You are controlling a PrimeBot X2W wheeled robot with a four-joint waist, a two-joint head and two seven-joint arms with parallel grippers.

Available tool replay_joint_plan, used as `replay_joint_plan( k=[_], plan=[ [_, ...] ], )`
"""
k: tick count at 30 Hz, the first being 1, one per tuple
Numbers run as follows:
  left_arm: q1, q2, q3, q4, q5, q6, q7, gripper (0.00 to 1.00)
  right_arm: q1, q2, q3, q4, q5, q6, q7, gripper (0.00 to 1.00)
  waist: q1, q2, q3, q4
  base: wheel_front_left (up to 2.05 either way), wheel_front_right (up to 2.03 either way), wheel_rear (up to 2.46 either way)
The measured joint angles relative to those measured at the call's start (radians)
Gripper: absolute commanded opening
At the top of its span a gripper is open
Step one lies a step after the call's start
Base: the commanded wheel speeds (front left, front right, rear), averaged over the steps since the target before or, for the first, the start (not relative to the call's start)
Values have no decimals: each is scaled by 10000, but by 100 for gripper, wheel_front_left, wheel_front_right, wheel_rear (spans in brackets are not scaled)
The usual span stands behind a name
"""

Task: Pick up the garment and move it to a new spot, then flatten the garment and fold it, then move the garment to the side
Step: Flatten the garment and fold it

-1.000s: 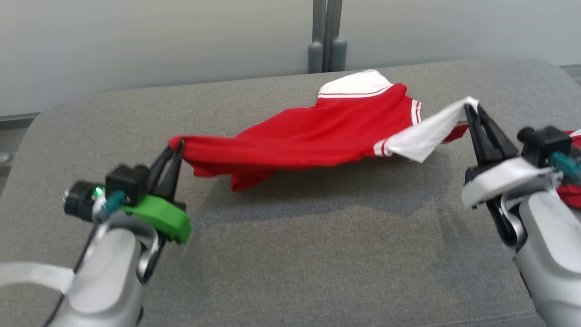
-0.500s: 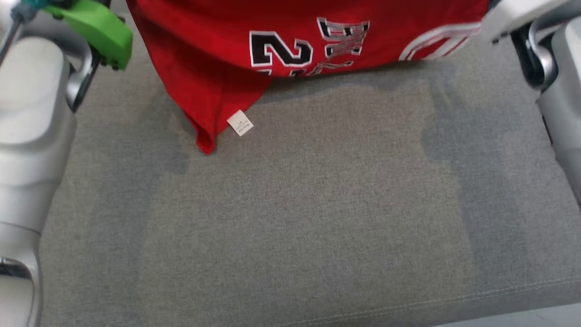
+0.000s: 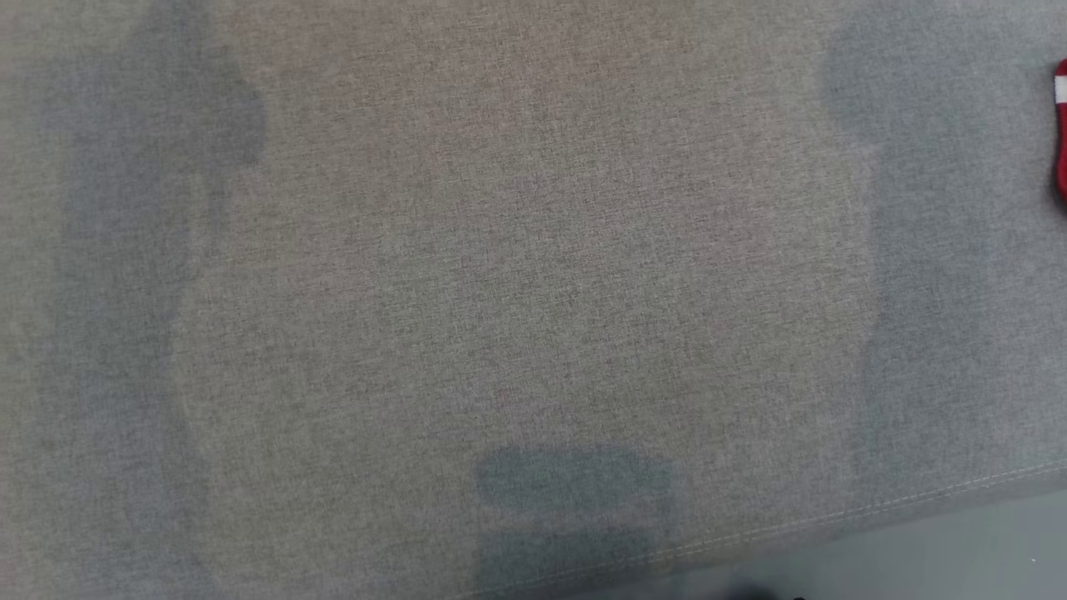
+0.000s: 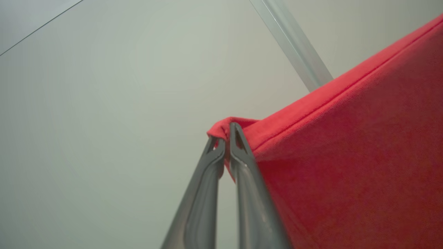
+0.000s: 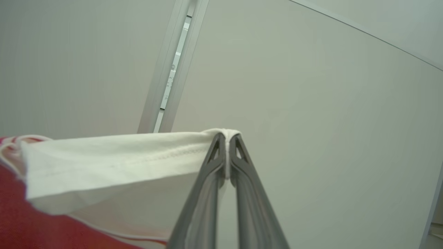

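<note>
Two clamped corners, left gripper (image 4: 225, 141) closed on soft red garment (image 4: 346, 173), right gripper (image 5: 226, 148) closed on its white sleeve

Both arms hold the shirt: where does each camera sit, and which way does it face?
Head view: on the head, facing down at the grey cushion; a darker red piece at its right edge.
Left wrist view: on the left wrist, along the left gripper, shut on the garment's red edge, toward a pale wall.
Right wrist view: along the right gripper, shut on its white sleeve.
Shared: both wrist views show the garment and wall.
</note>
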Motion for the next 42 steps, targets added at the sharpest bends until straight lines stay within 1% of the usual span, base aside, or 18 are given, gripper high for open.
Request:
replay_joint_plan(
  k=[2, 4, 6, 7, 8, 10, 13, 15, 19, 21, 22, 23, 28, 30, 32, 34, 39, 42],
  plan=[
    [36, 123, 163, -274, 42, 105, -4, 0, 31, 17, -545, -477, -447, 0, 0, 0, 0, 0, 56, -62, 0, 0, 0],
    [211, 213, 272, -449, 42, 123, -8, 0, 92, 2, -756, -830, -823, -2, -4, 0, -3, 0, 130, -69, 0, 0, 0],
    [693, 324, 362, -360, -63, 50, -27, 0, 477, 88, -754, -775, -894, 0, -4, 0, -3, 0, 236, -68, 0, 0, 0],
    [1277, 382, 485, -257, -230, 42, -25, 0, 1021, 236, -709, -652, -792, 2, -2, 0, -2, 0, 379, -74, 0, 0, 0],
    [1542, 382, 541, -261, -278, 40, -23, 0, 1248, 228, -633, -635, -709, 2, -2, 0, -2, 0, 452, -72, 0, 0, 0],
    [2042, 337, 623, -291, -341, 21, -23, 0, 1679, 86, -324, -600, -326, 2, -4, 0, -3, 0, 607, -57, 0, 0, 0],
    [3136, 205, 836, -439, -527, -29, -21, 0, 2708, -46, 130, -711, 614, 0, -2, 0, -2, 0, 765, 6, 0, 0, 0],
    [4017, 58, 1037, -648, -681, -42, -19, 0, 3561, -146, 428, -1001, 1369, 2, 0, 0, -2, 0, 763, 72, 0, 0, 0],
    [5959, -353, 1509, -1275, -913, -96, -21, 0, 5488, -681, 1099, -1745, 2717, 0, -2, 0, -3, 0, 516, 168, 0, 0, 0],
    [7045, -573, 1933, -1519, -1058, -65, -19, 0, 6613, -846, 1287, -2059, 3285, 0, 0, 0, -2, 0, 288, 218, 0, 0, 0],
    [7524, -593, 1948, -1538, -982, -178, -19, 0, 7097, -888, 1317, -2171, 3634, 0, 0, 0, -3, 0, 147, 241, 0, 0, 0],
    [8054, -725, 2102, -1611, -1001, -194, -19, 0, 7586, -989, 1386, -2276, 3791, 2, 0, 0, -2, 0, -12, 264, 0, 0, 0],
    [10237, -1340, 2391, -1482, -880, -575, -19, 0, 9896, -1154, 1569, -2313, 4947, 2, 0, 0, -3, 0, -944, 304, 0, 0, 0],
    [11102, -1668, 2594, -1384, -915, -654, -19, 0, 10859, -1122, 1647, -2266, 5308, 2, 0, 0, -3, 0, -1361, 310, 0, 0, 0],
    [11796, -1862, 2732, -1266, -859, -742, -19, 0, 11721, -1024, 1756, -2150, 5538, 2, 0, 0, -3, 0, -1782, 306, 0, 0, 0],
    [12430, -2061, 3020, -1220, -832, -742, -19, 0, 12471, -830, 1848, -2027, 5823, 2, 0, 0, -3, 0, -2208, 288, 0, 0, 0],
    [14043, -2562, 3568, -951, -757, -754, -19, 0, 14196, -500, 2190, -1507, 6059, 2, 0, 0, -3, 0, -3271, 207, 0, 0, 0],
    [14864, -2784, 3889, -963, -637, -748, -19, 0, 14958, -435, 2345, -1296, 6169, 2, 0, 0, -3, 0, -3894, 139, 0, 0, 0]
  ],
)
